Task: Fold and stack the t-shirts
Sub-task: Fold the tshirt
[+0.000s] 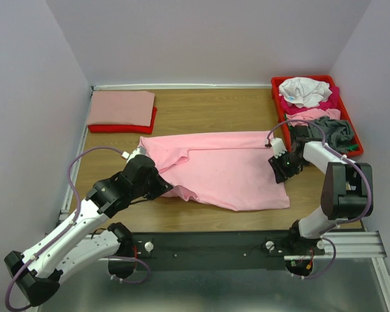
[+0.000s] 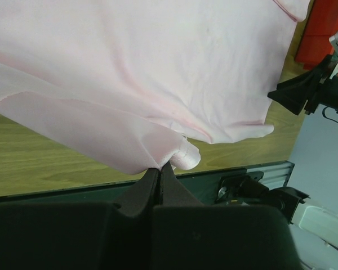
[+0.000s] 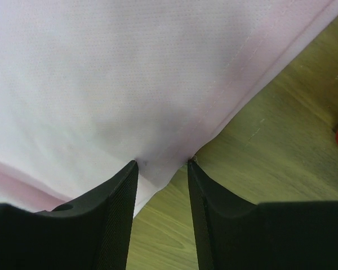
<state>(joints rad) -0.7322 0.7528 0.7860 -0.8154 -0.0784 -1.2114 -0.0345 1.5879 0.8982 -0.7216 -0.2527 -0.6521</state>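
Observation:
A light pink t-shirt (image 1: 227, 169) lies spread across the middle of the wooden table. My left gripper (image 1: 166, 187) is at its near left edge, shut on a pinched fold of the pink cloth (image 2: 174, 154); in the left wrist view the left gripper (image 2: 159, 169) has its jaws pressed together. My right gripper (image 1: 277, 170) is at the shirt's right hem. In the right wrist view the right gripper (image 3: 162, 163) is open, its fingertips apart and touching the hem of the pink cloth (image 3: 129, 73), which lies between them. A folded salmon shirt (image 1: 120, 106) rests on a folded red one (image 1: 120, 128) at the back left.
A red plastic tray (image 1: 277, 107) at the back right holds a heap of white (image 1: 305, 91), magenta, pink and grey (image 1: 336, 132) shirts, close behind my right arm. Walls close in the table on the left, back and right. A black rail (image 1: 214, 247) runs along the near edge.

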